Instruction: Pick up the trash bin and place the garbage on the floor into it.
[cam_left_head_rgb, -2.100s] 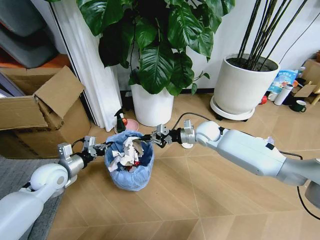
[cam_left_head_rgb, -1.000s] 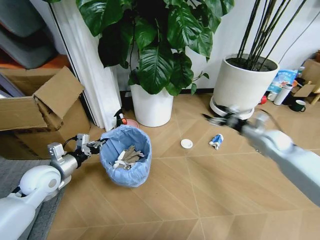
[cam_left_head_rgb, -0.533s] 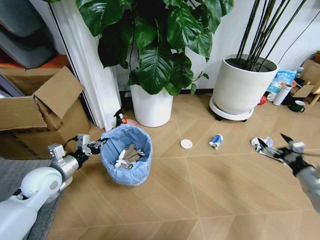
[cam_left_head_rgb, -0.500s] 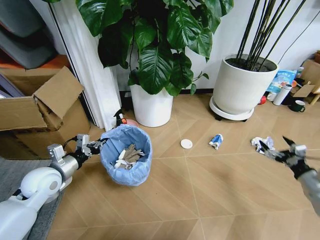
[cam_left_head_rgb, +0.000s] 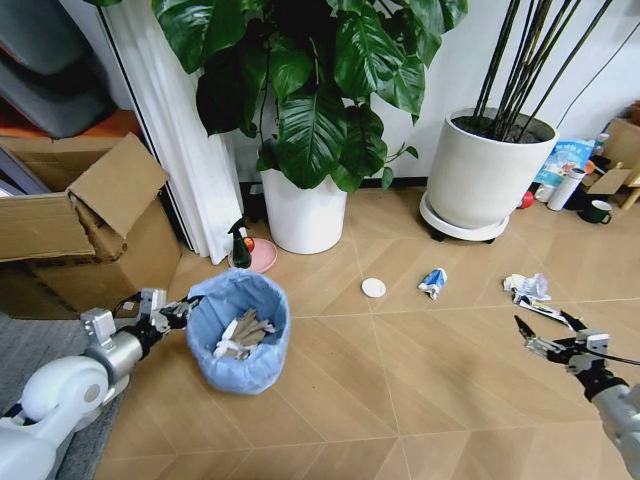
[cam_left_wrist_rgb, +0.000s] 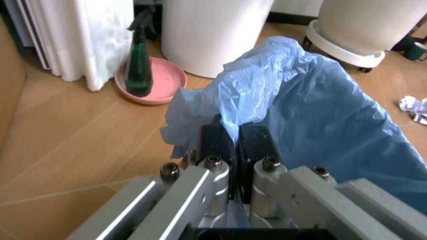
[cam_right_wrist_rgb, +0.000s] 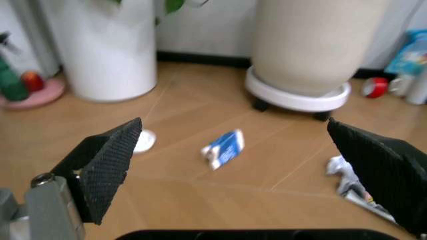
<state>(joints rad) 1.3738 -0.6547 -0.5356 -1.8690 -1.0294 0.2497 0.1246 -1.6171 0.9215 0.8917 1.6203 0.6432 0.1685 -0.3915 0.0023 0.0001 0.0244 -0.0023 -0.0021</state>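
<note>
The trash bin (cam_left_head_rgb: 237, 335), lined with a crinkled light-blue bag (cam_left_wrist_rgb: 320, 115), stands on the wooden floor (cam_left_head_rgb: 400, 390) with paper wads inside. My left gripper (cam_left_head_rgb: 178, 308) is shut on its rim, the black fingers (cam_left_wrist_rgb: 217, 145) pinching the bag's edge. Garbage lies to the right: a white round lid (cam_left_head_rgb: 373, 288), a blue-white wrapper (cam_left_head_rgb: 432, 283) and a crumpled paper wad (cam_left_head_rgb: 527, 287). My right gripper (cam_left_head_rgb: 525, 333) hangs open well above the floor, just short of the wad. Between its fingers, farther off, I see the wrapper (cam_right_wrist_rgb: 223, 147), lid (cam_right_wrist_rgb: 143, 141) and wad (cam_right_wrist_rgb: 350, 180).
A green spray bottle (cam_left_head_rgb: 240, 245) on a pink saucer (cam_left_head_rgb: 262, 256) stands behind the bin. Two large white plant pots (cam_left_head_rgb: 305, 212) (cam_left_head_rgb: 485, 175) line the wall. A cardboard box (cam_left_head_rgb: 80, 230) sits at the left. A red tape roll (cam_right_wrist_rgb: 377, 87) lies by the right pot.
My right arm swung away from the bin to the right and sank toward the floor near the paper wad. My left gripper drew the bin slightly left and nearer, uncovering more of the spray bottle.
</note>
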